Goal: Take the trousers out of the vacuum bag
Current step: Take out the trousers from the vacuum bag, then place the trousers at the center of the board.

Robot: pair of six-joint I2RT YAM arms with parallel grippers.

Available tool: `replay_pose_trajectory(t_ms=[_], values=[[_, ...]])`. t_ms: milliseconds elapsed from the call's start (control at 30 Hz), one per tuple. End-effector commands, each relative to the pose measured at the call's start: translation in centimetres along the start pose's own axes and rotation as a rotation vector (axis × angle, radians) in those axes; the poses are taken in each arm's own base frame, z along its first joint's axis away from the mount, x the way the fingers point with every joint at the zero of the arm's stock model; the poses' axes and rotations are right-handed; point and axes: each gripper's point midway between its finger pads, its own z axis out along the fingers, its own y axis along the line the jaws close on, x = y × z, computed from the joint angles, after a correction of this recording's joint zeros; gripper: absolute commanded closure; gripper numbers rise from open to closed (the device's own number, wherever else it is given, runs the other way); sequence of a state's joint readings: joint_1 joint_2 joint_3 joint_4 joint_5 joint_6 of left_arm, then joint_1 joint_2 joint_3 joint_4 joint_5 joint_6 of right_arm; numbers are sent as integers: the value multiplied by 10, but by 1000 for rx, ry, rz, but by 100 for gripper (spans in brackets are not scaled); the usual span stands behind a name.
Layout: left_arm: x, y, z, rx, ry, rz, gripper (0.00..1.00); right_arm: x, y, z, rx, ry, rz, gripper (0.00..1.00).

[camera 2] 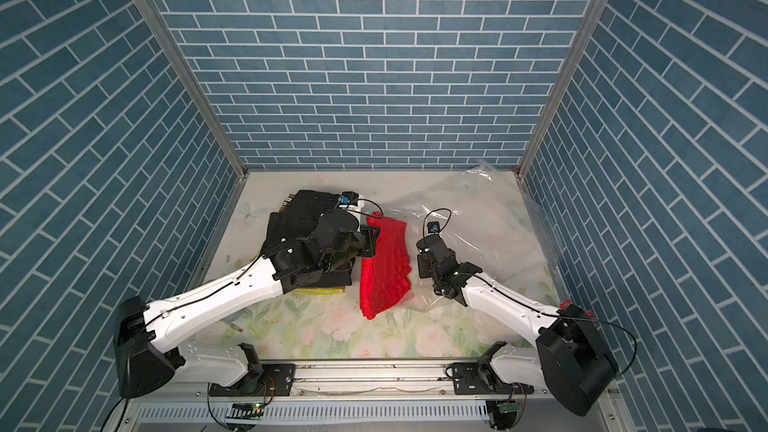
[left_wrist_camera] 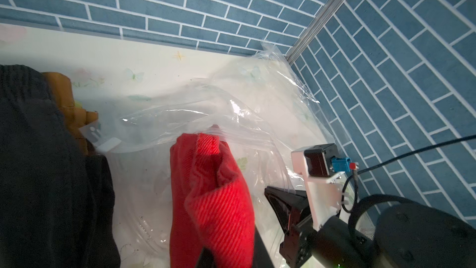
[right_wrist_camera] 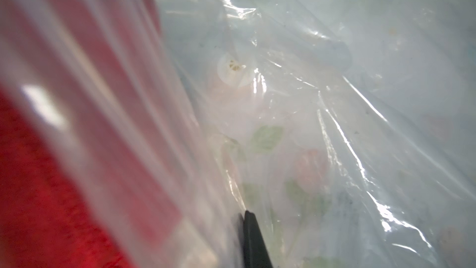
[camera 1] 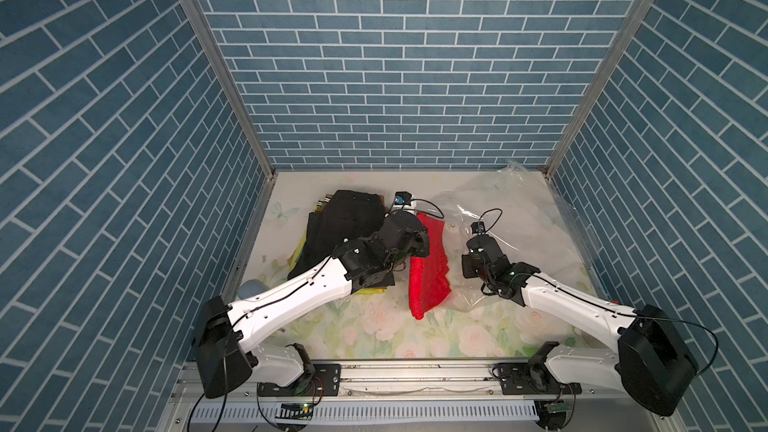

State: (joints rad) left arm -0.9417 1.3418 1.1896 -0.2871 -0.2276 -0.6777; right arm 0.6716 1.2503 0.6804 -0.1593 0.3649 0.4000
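Two white-shelled robot arms, the left arm (camera 1: 291, 297) and the right arm (camera 1: 573, 305), with black joints and bulky black bases, thin black cables clipped along them. A boxy wrist camera (left_wrist_camera: 319, 161) has a blue plug; the right gripper (left_wrist_camera: 273, 194) is black.

No writing is legible; a white tag (left_wrist_camera: 95, 135) at the edge of the vacuum bag (left_wrist_camera: 257, 94) shows blurred grey marks.

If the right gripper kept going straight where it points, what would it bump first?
Most likely the clear bag: the right gripper is shut on its plastic, and more of it lies straight ahead. The flowery table shows through behind; depth is unclear.
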Motion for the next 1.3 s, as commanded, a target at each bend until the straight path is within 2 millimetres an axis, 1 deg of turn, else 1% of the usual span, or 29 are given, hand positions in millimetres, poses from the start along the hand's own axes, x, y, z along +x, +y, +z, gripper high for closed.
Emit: replay_pose_trajectory(t_ms=[0, 67, 100, 133, 233, 333, 467, 533, 567, 667, 767, 833, 967, 1100, 1267], values=[[-40, -5, -20, 28, -113, -63, 100, -24, -25, 0, 89, -23, -24, 100], [-42, 0, -21, 20, -118, -76, 100, -34, -32, -1, 105, -25, -18, 100], [-43, 2, -20, 20, -118, -83, 100, -38, -30, -2, 98, -31, -20, 100], [-43, 4, -19, 19, -119, -91, 100, -42, -27, -4, 78, -40, -21, 97], [-43, 8, -14, 18, -122, -114, 100, -49, -8, -12, -40, -61, -12, 82], [-43, 12, -8, 20, -131, -143, 100, -50, 7, -25, -150, -69, 22, 71], [-49, 17, -4, 18, -151, -179, 100, -53, 25, -57, -291, -109, 49, 53], [-51, 19, -2, 16, -156, -192, 100, -55, 33, -74, -349, -132, 51, 47], [-51, 19, 0, 17, -156, -196, 100, -56, 36, -83, -375, -144, 50, 45], [-51, 21, 4, 16, -159, -212, 100, -58, 52, -109, -451, -174, 31, 44], [-48, 24, 9, 5, -157, -228, 100, -60, 73, -135, -550, -198, 18, 43], [-47, 26, 11, 0, -156, -240, 100, -58, 88, -150, -627, -206, 24, 43], [-44, 30, 16, -10, -151, -258, 100, -44, 115, -164, -738, -201, 33, 41], [-43, 33, 16, -21, -153, -265, 100, -28, 138, -172, -811, -190, 31, 31], [-41, 36, 18, -32, -146, -266, 100, -14, 159, -174, -839, -177, 27, 20]])
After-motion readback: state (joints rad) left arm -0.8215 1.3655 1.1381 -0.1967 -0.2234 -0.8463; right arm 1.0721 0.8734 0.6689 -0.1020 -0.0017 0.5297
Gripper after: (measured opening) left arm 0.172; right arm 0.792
